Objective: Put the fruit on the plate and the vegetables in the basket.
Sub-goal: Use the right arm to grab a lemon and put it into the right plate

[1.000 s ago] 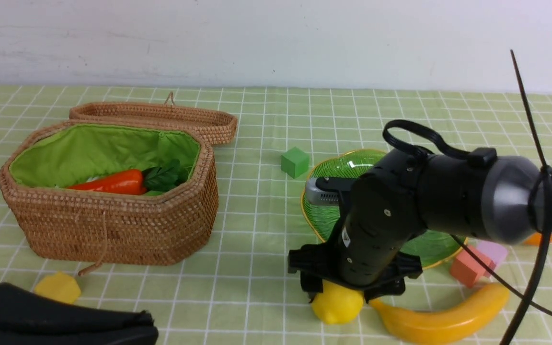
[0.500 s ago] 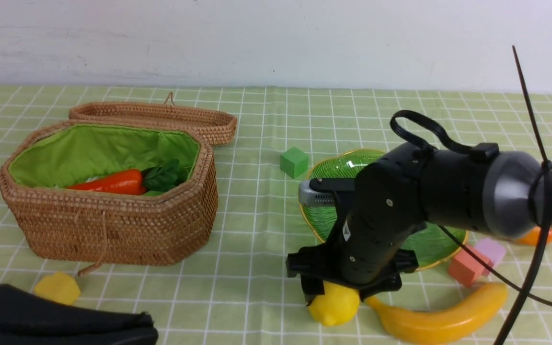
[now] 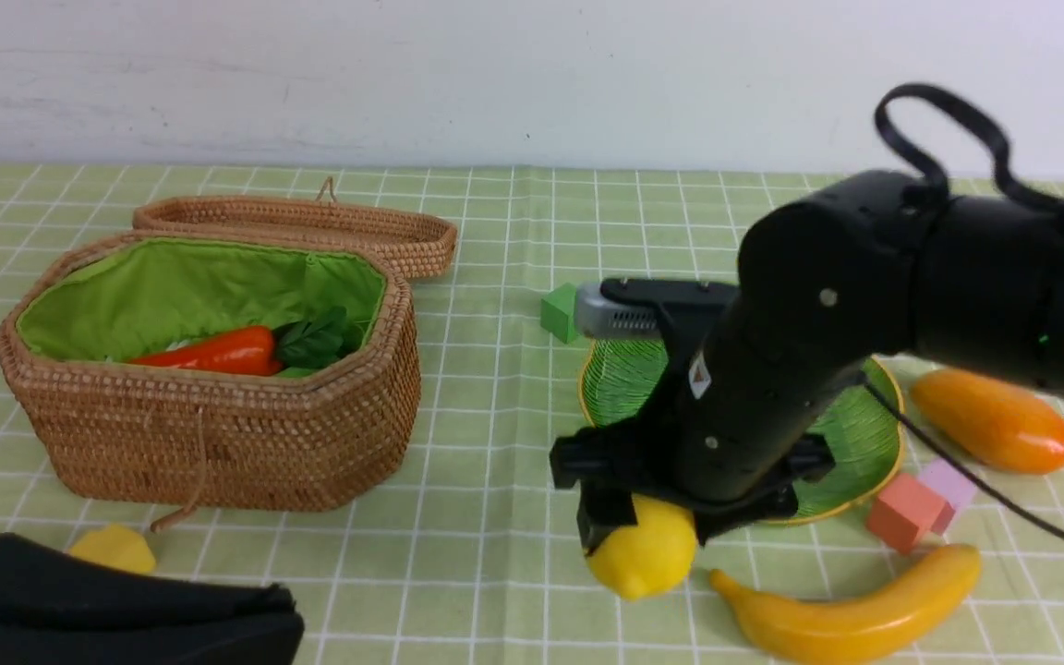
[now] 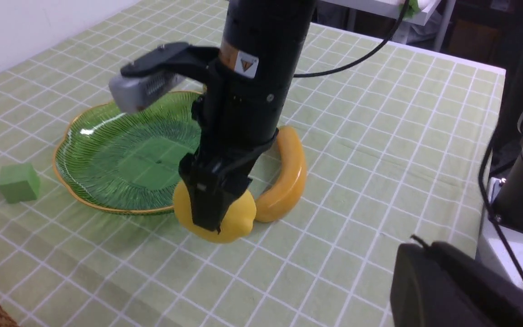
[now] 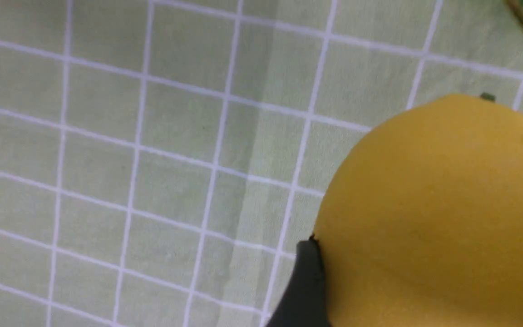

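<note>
My right gripper (image 3: pixel 646 534) is shut on the yellow lemon (image 3: pixel 645 556) and holds it just above the cloth, at the near edge of the green glass plate (image 3: pixel 608 386). The lemon also shows in the left wrist view (image 4: pixel 225 222) and the right wrist view (image 5: pixel 434 213), with one dark finger (image 5: pixel 306 286) against its side. The banana (image 3: pixel 851 611) lies on the cloth to the right of the lemon. The mango (image 3: pixel 994 420) lies right of the plate. The carrot (image 3: pixel 218 351) lies inside the wicker basket (image 3: pixel 218 443). The eggplant and the gourd are hidden. My left gripper (image 3: pixel 278 628) is shut and empty at the near left.
A green cube (image 3: pixel 558 312) sits behind the plate. A coral cube (image 3: pixel 901 513) and a lilac cube (image 3: pixel 952 480) sit between plate and banana. A yellow block (image 3: pixel 112 548) lies in front of the basket. The basket's lid (image 3: pixel 310 226) lies open behind it.
My right arm has risen and lifted the lemon off the cloth. The mango, hidden behind the arm before, now shows. The left arm has not moved.
</note>
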### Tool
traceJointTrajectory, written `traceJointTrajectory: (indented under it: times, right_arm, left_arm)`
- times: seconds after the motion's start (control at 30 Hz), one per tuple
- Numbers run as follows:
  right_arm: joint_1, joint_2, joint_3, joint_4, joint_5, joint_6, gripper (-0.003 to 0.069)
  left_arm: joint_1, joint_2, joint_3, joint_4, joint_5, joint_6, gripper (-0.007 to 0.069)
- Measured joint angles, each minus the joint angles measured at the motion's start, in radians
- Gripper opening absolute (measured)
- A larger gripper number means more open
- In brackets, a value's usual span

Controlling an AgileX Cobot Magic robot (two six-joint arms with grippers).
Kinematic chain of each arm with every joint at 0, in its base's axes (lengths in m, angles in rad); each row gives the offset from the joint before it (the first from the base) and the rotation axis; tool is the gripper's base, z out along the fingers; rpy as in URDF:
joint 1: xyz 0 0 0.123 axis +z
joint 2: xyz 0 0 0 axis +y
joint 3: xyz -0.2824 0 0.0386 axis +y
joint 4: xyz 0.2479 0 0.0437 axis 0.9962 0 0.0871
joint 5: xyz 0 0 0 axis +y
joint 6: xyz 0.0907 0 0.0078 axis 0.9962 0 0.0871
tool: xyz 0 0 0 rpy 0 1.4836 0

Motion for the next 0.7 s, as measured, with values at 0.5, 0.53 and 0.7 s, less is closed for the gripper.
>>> traceJointTrajectory:
  times: [0.5, 0.53, 0.7]
  right_arm:
    - [-0.280, 0.132, -0.038, -0.128, -0.254, -0.042, 0.0586]
    - [-0.281, 0.143, -0.038, -0.128, -0.267, -0.054, 0.0586]
    - [-0.281, 0.165, -0.038, -0.128, -0.284, -0.075, 0.0601]
  left_arm:
    - [0.000, 0.000, 0.000, -0.004, -0.259, 0.000, -0.0013]
    - [0.000, 0.000, 0.000, -0.004, -0.259, 0.000, -0.0013]
    - [0.000, 0.000, 0.000, -0.004, -0.256, 0.000, -0.0013]
